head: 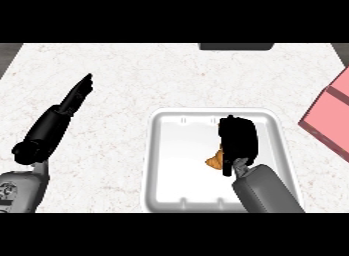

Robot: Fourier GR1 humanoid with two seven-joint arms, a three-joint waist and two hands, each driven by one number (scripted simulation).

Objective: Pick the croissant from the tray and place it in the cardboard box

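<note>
Where the white tray (pixel 215 120) sits on my pale speckled worktop (pixel 118 75), low and a little right of centre, I list the following. Item: right hand (pixel 238 140), entering from the lower edge on a grey forearm, positioned over the tray's right half, its fingers (pixel 232 125) curled downward. Item: croissant (pixel 214 161), orange-brown, inside the tray toward the lower middle, only a small part showing at the left edge of my right hand; it touches the hand there, though I cannot tell whether the fingers are actually closed round it, since the hand covers most of it. Item: left hand (pixel 77 95), over the worktop's left side, well apart from the tray, fingers straight and held together, pointing up and away, holding nothing. Item: box (pixel 339 120), pink in colour, at the right edge of the worktop, just beside the tray's upper right corner, partly cut off by the view. Item: dark object (pixel 236 46) at the far edge of the worktop, only partly visible, kind not determinable.
</note>
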